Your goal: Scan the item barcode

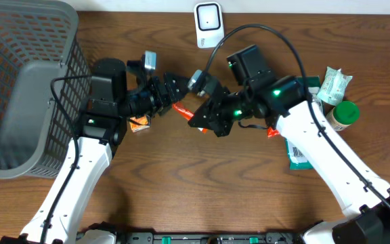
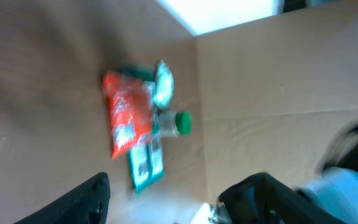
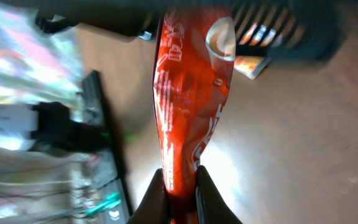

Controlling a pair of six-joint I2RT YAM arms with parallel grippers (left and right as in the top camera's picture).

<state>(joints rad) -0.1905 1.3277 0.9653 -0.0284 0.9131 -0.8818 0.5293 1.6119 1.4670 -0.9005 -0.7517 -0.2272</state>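
The right gripper (image 3: 179, 182) has its jaws clenched on a red snack packet (image 3: 191, 81), print blurred; the left gripper (image 2: 174, 190), smeared, shows jaws released.

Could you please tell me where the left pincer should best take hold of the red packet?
Probably the free end of the red packet, coming from the left and closing across its flat faces: it is thin, and the right pincer clamps the other end.
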